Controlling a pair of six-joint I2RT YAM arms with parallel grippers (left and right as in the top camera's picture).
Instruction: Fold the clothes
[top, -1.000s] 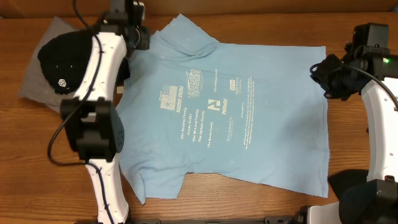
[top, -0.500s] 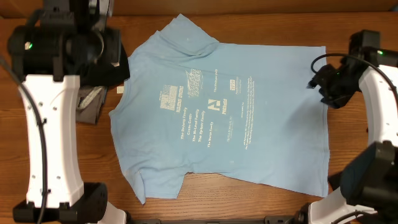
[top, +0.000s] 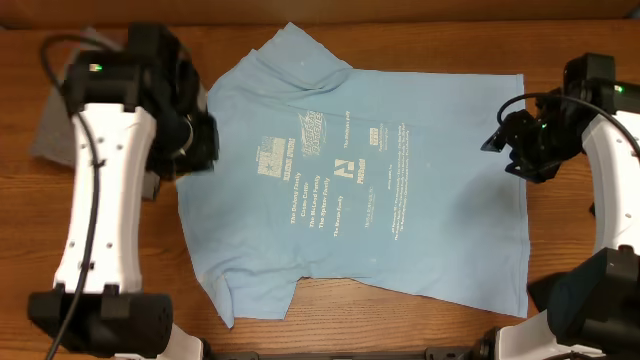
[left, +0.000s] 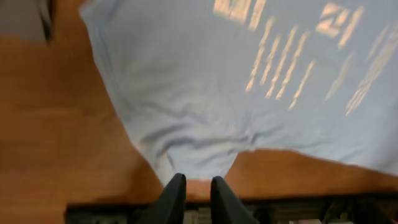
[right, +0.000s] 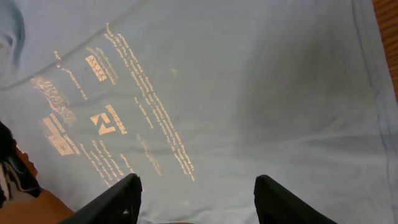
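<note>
Presently, item one: left end effector (left: 197, 182), one unit, its two fingers drawn almost together with only a narrow slit between them and nothing gripped. In the left wrist view the tips sit over bare wood just beside one short sleeve. Item two: right end effector (right: 198, 186), one unit, its two fingers spread wide and holding nothing, poised above the cloth near the hem side of the garment. Item three: light blue T-shirt (top: 400, 210), one piece, lying spread flat in the middle of the worktop (top: 450, 40). Its printed side is up, showing several blocks of pale lettering and logos. The neck end lies toward the left arm and the straight hem toward the right arm. Two short sleeves are counted, one at the far edge and one at the near edge. Item four: grey garment (top: 48, 135), one piece seen, at the far left corner and partly hidden behind the left arm; whether anything lies on it cannot be told. Item five: arms, two, white shells with black joints, the left arm (top: 100, 200) alongside the shirt's neck end and the right arm (top: 612, 170) alongside its hem.
</note>
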